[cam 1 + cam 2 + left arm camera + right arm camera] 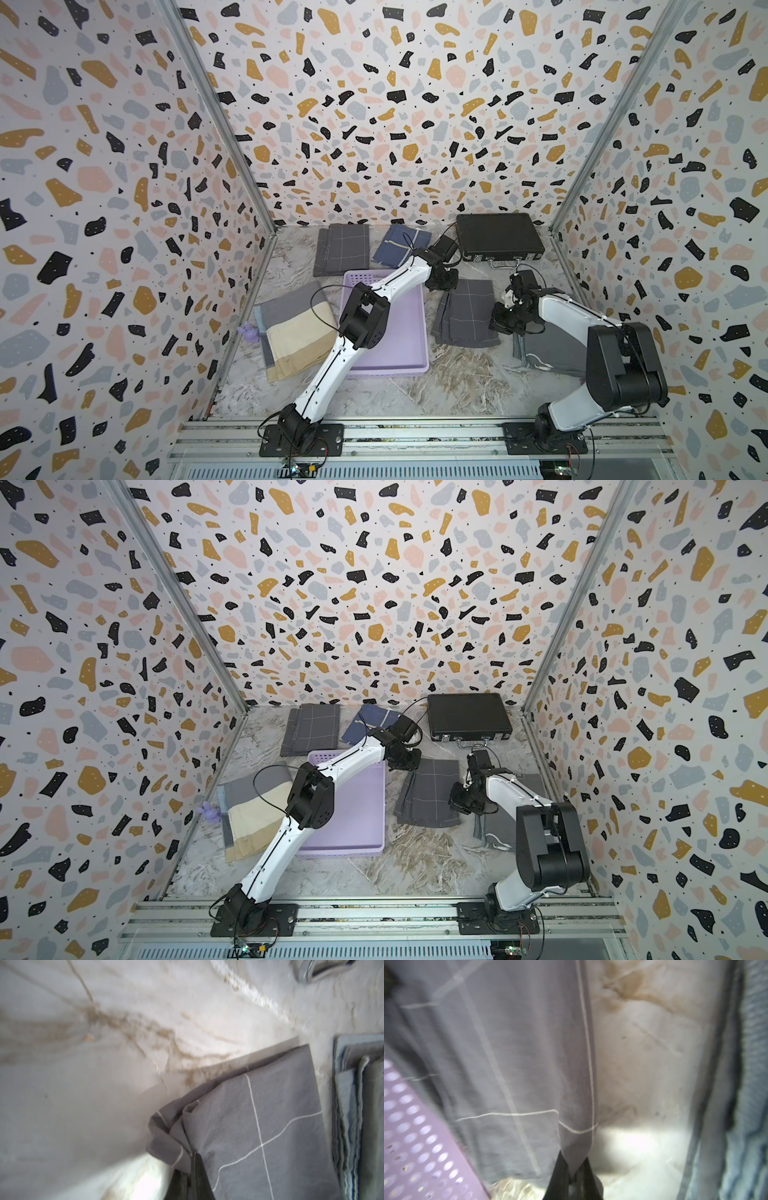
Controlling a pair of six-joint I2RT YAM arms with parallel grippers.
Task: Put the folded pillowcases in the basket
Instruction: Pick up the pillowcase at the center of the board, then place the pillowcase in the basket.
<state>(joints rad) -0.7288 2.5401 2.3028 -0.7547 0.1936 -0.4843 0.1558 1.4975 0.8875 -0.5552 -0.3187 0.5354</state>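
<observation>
Marble tabletop (457, 386): your folded pillowcase (467, 316) lies just right of the basket (390, 369), long axis near-to-far. Your left gripper (441, 284) and right gripper (503, 323) are each clamped on its edge.

Both arms stretched forward, wrists bent down.
Left gripper (441, 284) and right gripper (499, 323) pinch the pillowcase (465, 318), jaws closed.

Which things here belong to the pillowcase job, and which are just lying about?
Job: grey checked pillowcase, lavender basket, left gripper, right gripper (both shut on the pillowcase).
Lying about: black case, navy cloth, striped cloth, far checked cloth, purple toy.
</observation>
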